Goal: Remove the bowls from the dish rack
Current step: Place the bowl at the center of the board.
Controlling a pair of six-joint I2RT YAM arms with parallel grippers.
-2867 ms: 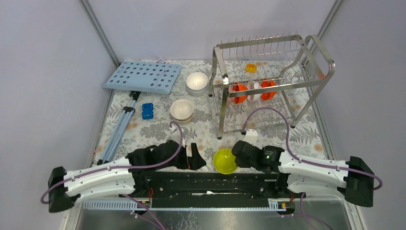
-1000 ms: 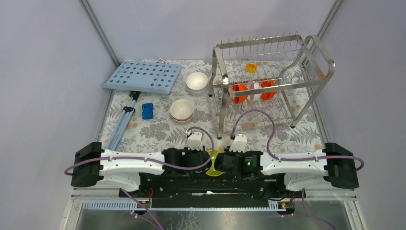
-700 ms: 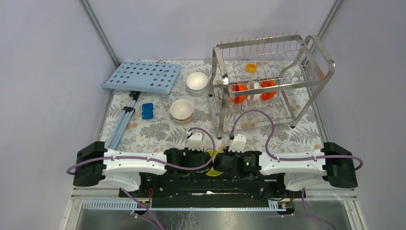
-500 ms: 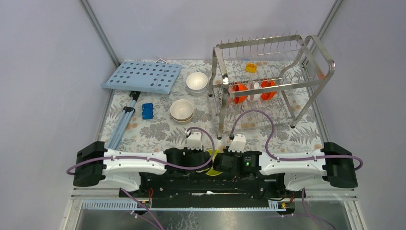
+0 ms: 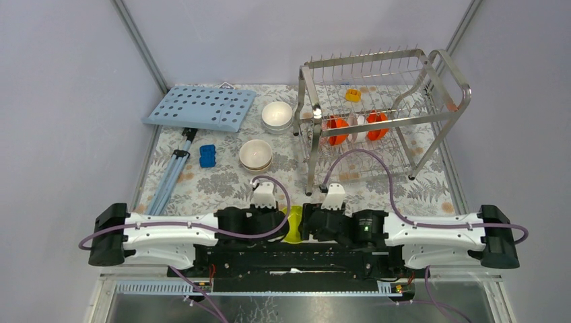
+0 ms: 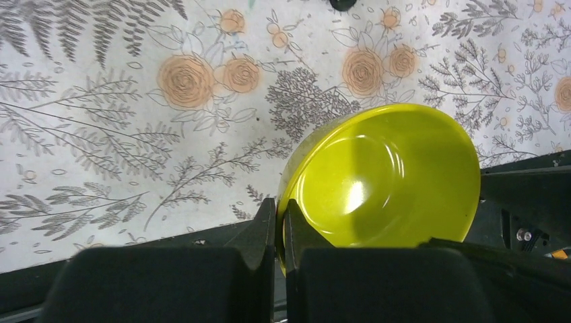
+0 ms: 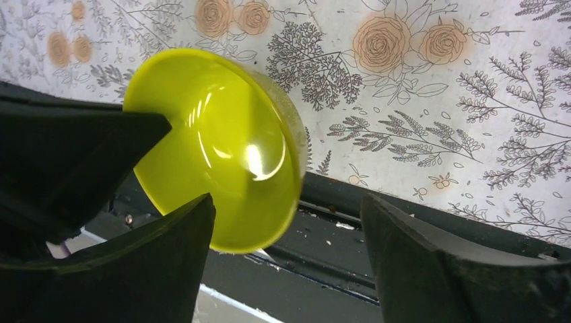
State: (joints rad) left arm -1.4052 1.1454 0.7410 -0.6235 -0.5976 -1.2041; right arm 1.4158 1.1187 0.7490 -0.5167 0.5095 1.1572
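Bowl heading: the lime-green bowl (image 5: 293,224) is held mouth up, somewhat tilted. From the top camera it shows only as a narrow strip running near-to-far. The left wrist view looks straight into its hollow.
Long axis: none, it is round; its rim plane lies closer to level than upright.
Bowl position: between the two gripper heads at the near edge of the table, over the border of the cloth and the black rail. Cannot tell if it touches anything below.
Left gripper (image 6: 279,219): clamped thin on the bowl's rim, with the wall pinched between the two fingers.
Right gripper (image 7: 288,202): jaws spread wide with nothing pinched. One finger overlaps the bowl's lower edge; cannot tell if they touch.
Surface: floral cloth (image 5: 222,188), grey ferns and orange roses on white.
Room: pale lilac-grey walls, with metal poles at the far corners.
Bowl look: glossy lime yellow-green with bright highlights inside and a thin wall.
Dish rack (image 5: 397,145): far right, upright, shiny wire. It holds two orange-red bowls (image 5: 337,129) on edge with something white between them, and a yellow-orange clip (image 5: 353,95) above.
On the cloth: a white bowl (image 5: 277,116) and a cream bowl (image 5: 256,155), both mouth up, left of the rack.
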